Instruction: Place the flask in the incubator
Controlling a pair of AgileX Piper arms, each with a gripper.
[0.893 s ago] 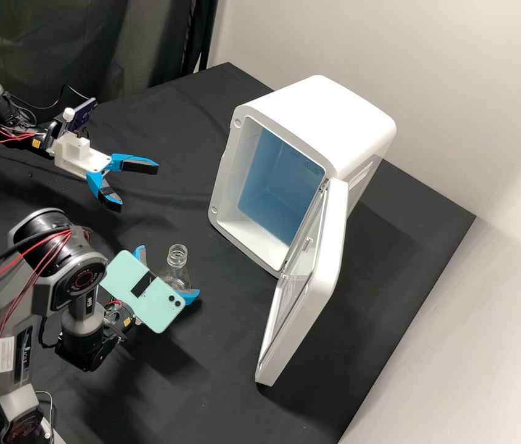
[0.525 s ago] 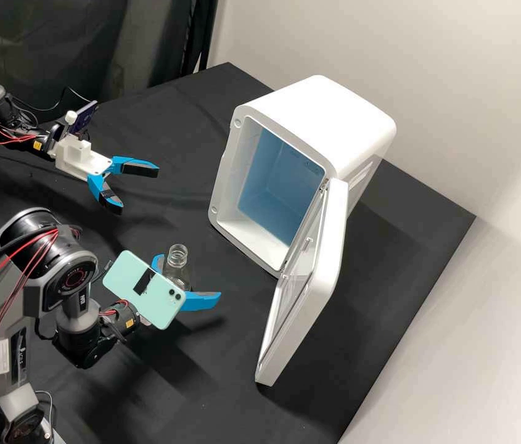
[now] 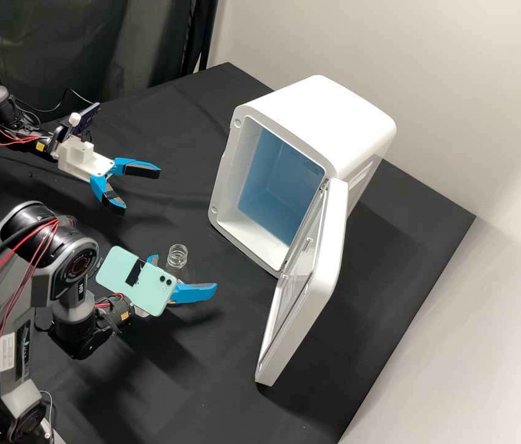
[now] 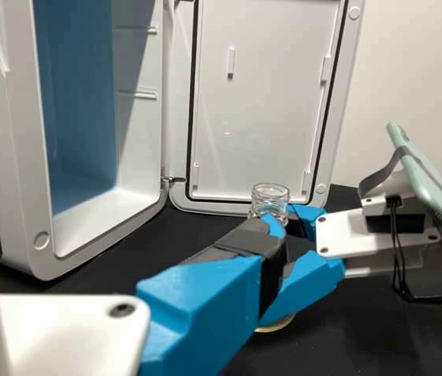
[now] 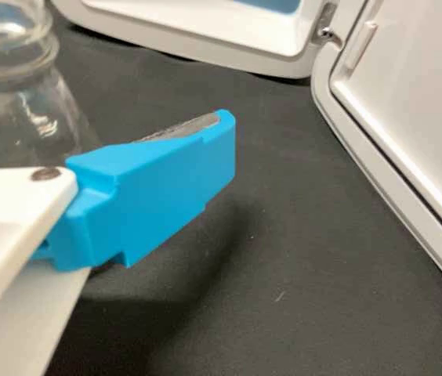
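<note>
The flask (image 3: 177, 254) is clear glass, widening below a short open neck, and stands upright on the black surface (image 3: 168, 160) near the incubator (image 3: 334, 123). The incubator is a white box with a pale blue inside, its opening facing the flask. Its white door (image 3: 303, 290) is swung wide open.

The flask (image 3: 177, 254) stands on the bench (image 3: 223, 345) before the incubator (image 3: 309, 154), seemingly within the right gripper (image 3: 181, 274).

Bright even light, seemingly from above, soft shadows on black bench (image 3: 211, 370), incubator (image 3: 322, 117) interior partly in shadow
</note>
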